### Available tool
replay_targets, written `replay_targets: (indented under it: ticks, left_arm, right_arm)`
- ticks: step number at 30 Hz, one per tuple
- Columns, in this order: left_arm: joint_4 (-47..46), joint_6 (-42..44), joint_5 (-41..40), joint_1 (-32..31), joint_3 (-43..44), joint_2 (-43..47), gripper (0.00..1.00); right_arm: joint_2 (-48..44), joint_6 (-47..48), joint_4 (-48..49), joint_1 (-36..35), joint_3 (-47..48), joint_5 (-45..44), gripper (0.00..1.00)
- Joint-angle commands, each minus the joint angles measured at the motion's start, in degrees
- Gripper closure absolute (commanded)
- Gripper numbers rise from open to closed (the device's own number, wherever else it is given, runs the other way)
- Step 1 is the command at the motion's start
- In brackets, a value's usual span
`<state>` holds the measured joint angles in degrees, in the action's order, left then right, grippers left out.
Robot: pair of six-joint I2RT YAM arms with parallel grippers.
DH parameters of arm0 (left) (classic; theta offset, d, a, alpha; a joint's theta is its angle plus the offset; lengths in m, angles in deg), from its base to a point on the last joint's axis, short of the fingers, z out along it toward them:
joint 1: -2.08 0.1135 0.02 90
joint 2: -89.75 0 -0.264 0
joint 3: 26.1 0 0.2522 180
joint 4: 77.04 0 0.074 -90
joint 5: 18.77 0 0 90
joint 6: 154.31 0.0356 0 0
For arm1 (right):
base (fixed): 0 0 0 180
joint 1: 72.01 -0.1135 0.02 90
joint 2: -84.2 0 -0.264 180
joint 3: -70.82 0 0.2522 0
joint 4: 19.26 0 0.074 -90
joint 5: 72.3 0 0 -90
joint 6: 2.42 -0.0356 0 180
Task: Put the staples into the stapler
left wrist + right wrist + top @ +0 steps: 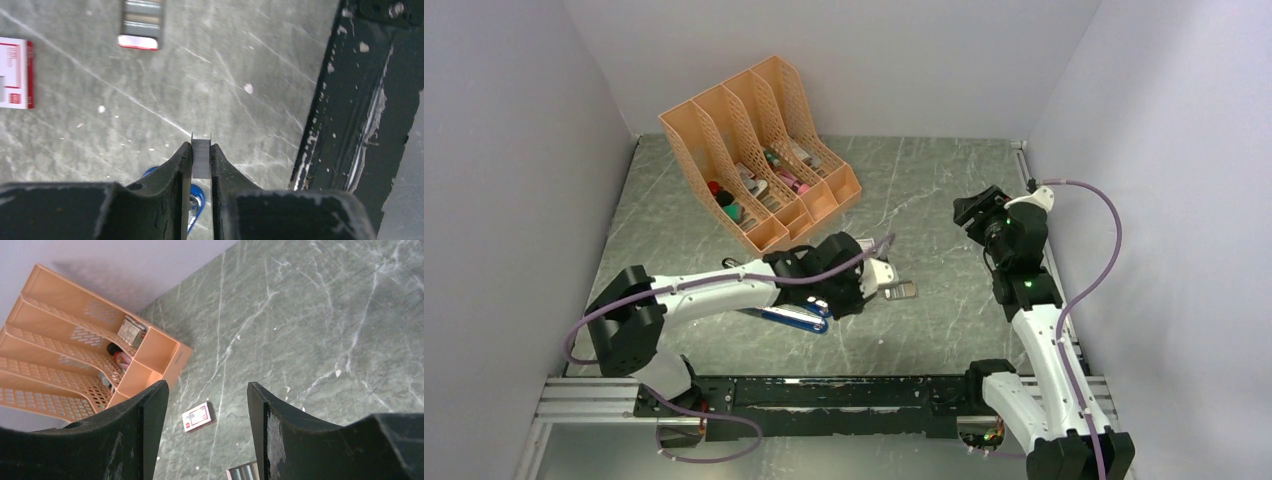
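Observation:
My left gripper (201, 146) is shut on a thin grey strip of staples (201, 159), held upright between the fingertips. The blue stapler (196, 202) shows just beneath the jaws; in the top view it (792, 318) lies on the table under my left wrist (839, 292). The block of staples (141, 22) lies flat on the table farther off, also in the top view (900, 290) and the right wrist view (243, 472). My right gripper (207, 390) is open and empty, raised above the table's right side (980, 212).
A small white-and-red box (15, 72) lies on the table, also in the right wrist view (198, 416). An orange file organiser (754, 150) with small items stands at the back left. A black rail (350, 115) runs along the near table edge.

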<state>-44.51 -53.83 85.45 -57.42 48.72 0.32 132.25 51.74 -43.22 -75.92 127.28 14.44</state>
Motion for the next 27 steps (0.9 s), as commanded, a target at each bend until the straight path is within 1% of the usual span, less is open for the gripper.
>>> replay_targets:
  ticks: [1, 4, 6, 11, 20, 27]
  left_arm:
    - [6.2, 3.4, -5.8, -6.2, -2.4, -0.9, 0.93]
    - [9.2, 3.0, -10.9, -9.7, -4.6, -2.2, 0.93]
    - [10.4, 2.4, -12.5, -10.5, -5.8, -2.1, 0.93]
    - [10.8, 2.7, -14.1, -10.5, -9.1, 0.1, 0.93]
    - [10.3, 3.7, -16.7, -10.8, -10.1, -1.8, 0.93]
    - [9.8, 3.5, -17.0, -10.9, -11.0, -1.2, 0.8]
  right_arm:
    - [-1.4, 0.6, 1.6, 0.7, -0.2, 3.9, 0.37]
    - [-1.6, 0.4, 1.8, 0.7, -0.4, 5.0, 0.37]
    - [-1.9, 0.3, 2.3, 0.7, -0.9, 5.4, 0.37]
    - [-1.5, 0.1, 3.1, 0.7, -1.9, 7.2, 0.37]
    - [-1.5, 0.1, 3.4, 0.7, -2.4, 9.4, 0.36]
    - [-1.8, 1.5, 4.7, 0.7, -2.4, 11.8, 0.35]
